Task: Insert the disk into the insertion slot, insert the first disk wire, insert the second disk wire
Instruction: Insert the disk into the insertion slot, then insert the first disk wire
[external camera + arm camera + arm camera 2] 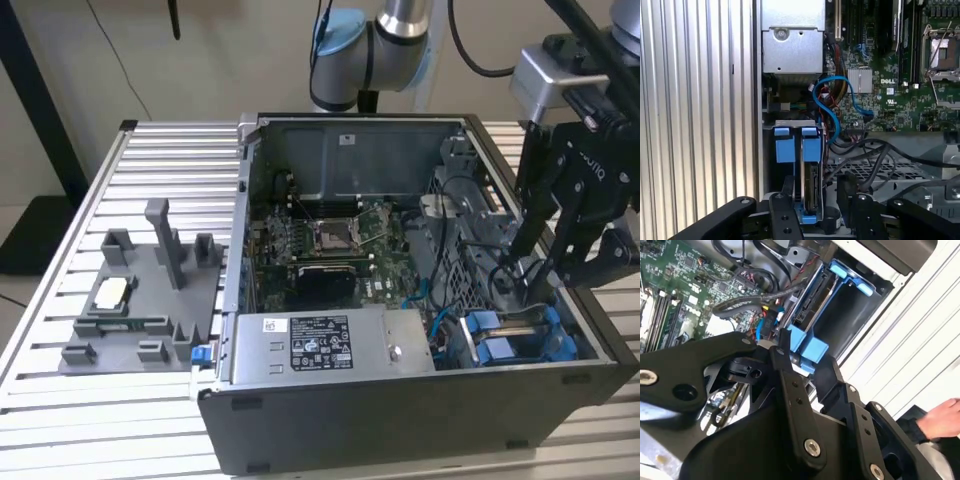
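Apparently disk [811, 192] in insertion slot [789, 145], hand [942, 417] nearby

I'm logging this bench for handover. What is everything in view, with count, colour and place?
table: one, silver slatted, underneath.
computer case: one, dark grey, on the table.
tray: one, grey with posts, exterior view's left of the case.
motherboard: one, green, inside the case.
power supply: one, silver, case front.
insertion slot: one, blue rails, case corner at exterior view's right.
disk: one, grey, between the blue rails.
cable: one, blue, looping over the motherboard.
hand: one, outside the case.
robot arm: one, silver and blue, behind the case.
gripper: one, black, above the insertion slot.
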Tool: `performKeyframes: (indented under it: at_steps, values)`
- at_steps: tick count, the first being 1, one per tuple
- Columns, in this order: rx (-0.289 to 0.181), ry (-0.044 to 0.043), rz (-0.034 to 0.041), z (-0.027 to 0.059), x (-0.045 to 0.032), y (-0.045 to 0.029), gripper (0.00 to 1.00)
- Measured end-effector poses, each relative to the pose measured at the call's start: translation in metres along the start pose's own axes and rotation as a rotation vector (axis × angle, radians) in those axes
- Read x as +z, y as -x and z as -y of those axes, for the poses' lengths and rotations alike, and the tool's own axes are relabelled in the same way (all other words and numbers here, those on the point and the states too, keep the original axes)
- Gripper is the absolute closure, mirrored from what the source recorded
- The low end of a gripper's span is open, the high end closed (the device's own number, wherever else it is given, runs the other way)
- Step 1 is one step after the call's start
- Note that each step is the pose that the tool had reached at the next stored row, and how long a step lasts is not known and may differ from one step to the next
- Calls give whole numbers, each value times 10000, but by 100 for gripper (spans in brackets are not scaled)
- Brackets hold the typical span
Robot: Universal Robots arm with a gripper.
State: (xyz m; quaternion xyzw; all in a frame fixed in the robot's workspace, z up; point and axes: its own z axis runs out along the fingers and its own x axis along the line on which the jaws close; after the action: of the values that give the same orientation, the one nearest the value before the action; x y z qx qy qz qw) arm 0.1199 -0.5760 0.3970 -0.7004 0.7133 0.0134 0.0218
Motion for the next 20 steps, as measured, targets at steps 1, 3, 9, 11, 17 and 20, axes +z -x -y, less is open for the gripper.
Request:
performKeyframes:
  at_steps: [1,3,9,11,17,20]
  values:
    - [0,-1,34,-4,2,14,53]
    - [0,0,130,-8,14,43,53]
    - [4,6,552,-12,70,143,53]
    - [-12,6,582,-12,85,159,53]
    - [-147,10,610,24,114,169,53]
    - [-346,24,611,35,127,168,53]
